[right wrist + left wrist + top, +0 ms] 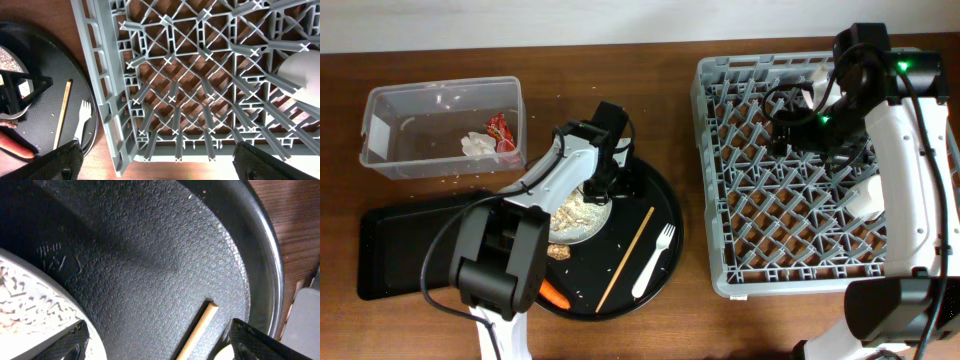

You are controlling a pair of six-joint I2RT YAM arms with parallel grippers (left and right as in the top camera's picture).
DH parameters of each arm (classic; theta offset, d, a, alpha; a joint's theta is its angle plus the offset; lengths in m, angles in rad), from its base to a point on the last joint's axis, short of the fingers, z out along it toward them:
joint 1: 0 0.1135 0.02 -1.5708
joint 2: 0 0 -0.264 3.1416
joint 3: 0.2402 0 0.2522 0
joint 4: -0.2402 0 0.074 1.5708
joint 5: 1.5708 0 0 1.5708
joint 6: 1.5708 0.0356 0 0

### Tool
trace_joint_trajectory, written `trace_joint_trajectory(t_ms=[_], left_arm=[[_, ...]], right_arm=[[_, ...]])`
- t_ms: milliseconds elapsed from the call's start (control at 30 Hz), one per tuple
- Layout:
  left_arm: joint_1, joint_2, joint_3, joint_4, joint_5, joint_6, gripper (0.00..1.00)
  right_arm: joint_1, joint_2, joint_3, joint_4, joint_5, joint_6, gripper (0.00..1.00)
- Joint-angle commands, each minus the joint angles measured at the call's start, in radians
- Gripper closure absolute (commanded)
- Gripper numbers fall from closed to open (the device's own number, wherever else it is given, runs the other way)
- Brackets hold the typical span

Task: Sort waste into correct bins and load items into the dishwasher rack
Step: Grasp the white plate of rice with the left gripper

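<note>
The white plate (575, 218) sits on the left half of the round black tray (650, 195), heaped with beige food scraps (582, 208). That load is probably why it is being handled before it goes anywhere near the rack: it looks as if it needs emptying first. The left gripper (160, 347) hangs low over the tray with its jaws spread wide and nothing between them. In the left wrist view the plate's rim runs right by one fingertip (70, 345). The rest of the gap lies over bare tray, so the plate is at the edge of the jaws, not centred. The chopstick (197, 332) pokes its end into the gap nearer the other finger.

Further right on the tray lies the white fork (655, 262), and the carrot (553, 293) rests at the tray's near-left rim. Off the tray's left side are the shallow black bin (405, 245) and, beyond it, the clear tub (440, 150), already holding the red wrapper (500, 128) and tissue (475, 145). The grey rack (715, 180) stands just beside the tray's right edge, with a white piece (870, 197) in it that I cannot identify. The right gripper (167, 162) hovers over the rack, jaws wide and empty.
</note>
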State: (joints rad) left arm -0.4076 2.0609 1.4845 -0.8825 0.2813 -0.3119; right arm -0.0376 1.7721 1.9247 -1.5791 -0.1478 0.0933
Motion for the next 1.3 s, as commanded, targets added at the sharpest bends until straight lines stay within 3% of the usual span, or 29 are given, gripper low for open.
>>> trace_joint_trajectory(t_ms=[0,100,367,633,767,900,1033,1133,1267], left_arm=[[-0.005,0.015,-0.027,-0.057,-0.094,-0.010,0.18],[-0.005,0.015,-0.027,-0.083,-0.178,-0.010,0.19],[-0.008,-0.007,0.002,-0.089,-0.066,0.013,0.20],[-0.071,-0.006,-0.033,-0.064,-0.069,0.064,0.20],[-0.071,-0.006,-0.044,-0.065,-0.219,0.067,0.21],[-0.072,-0.006,-0.044,-0.084,-0.271,0.067,0.32],[-0.084,-0.006,-0.044,-0.092,-0.271,0.067,0.79],[-0.090,-0.006,-0.044,-0.104,-0.277,0.067,0.89],[-0.090,-0.006,-0.038,-0.127,-0.425,0.066,0.99]], right_arm=[[0.003,0.001,-0.007,-0.003,0.013,-0.011,0.01],[0.003,0.001,-0.007,-0.003,0.013,-0.011,0.01],[0.003,0.001,-0.007,-0.002,0.013,-0.011,0.01],[0.003,0.001,-0.007,-0.003,0.013,-0.011,0.01],[0.003,0.001,-0.007,-0.003,0.013,-0.011,0.01],[0.003,0.001,-0.007,-0.003,0.013,-0.011,0.01],[0.003,0.001,-0.007,-0.003,0.013,-0.011,0.01],[0.003,0.001,-0.007,-0.004,0.013,-0.011,0.01],[0.003,0.001,-0.006,-0.012,0.013,-0.011,0.01]])
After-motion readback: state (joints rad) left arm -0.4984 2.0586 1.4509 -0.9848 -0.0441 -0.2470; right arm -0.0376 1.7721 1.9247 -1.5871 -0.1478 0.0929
